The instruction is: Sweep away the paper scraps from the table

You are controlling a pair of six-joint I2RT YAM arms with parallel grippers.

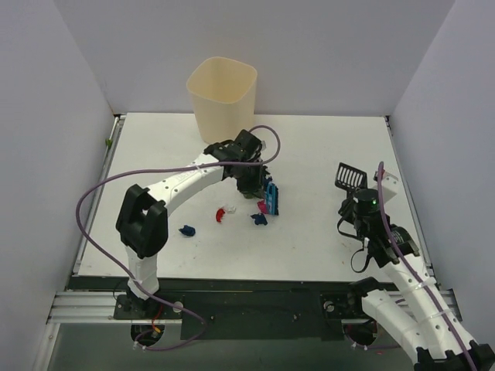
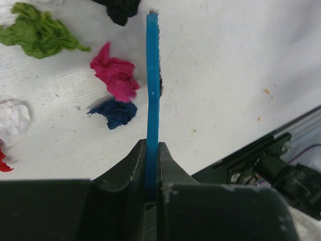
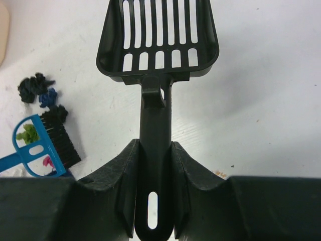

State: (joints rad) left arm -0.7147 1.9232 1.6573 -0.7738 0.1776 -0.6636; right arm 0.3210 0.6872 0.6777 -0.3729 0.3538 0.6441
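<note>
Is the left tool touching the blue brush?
Touching. The left wrist view shows the left tool shut on the brush, its blue handle clamped with no gap on either side.

The left arm (image 1: 182, 182) and right arm (image 1: 418, 297) wear white shells dotted with small dark screws between bulky black joints, each trailing a purple cable (image 1: 93, 197); the left gripper (image 2: 153, 150) and right gripper (image 3: 155, 148) have matte black curved fingers, and a green light (image 1: 372, 202) glows on the right wrist.

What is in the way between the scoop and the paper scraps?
Only the brush, shut in the left gripper, stands on the scoop's side of some scraps. Two of them show through its frame. Otherwise there is just bare table.
</note>
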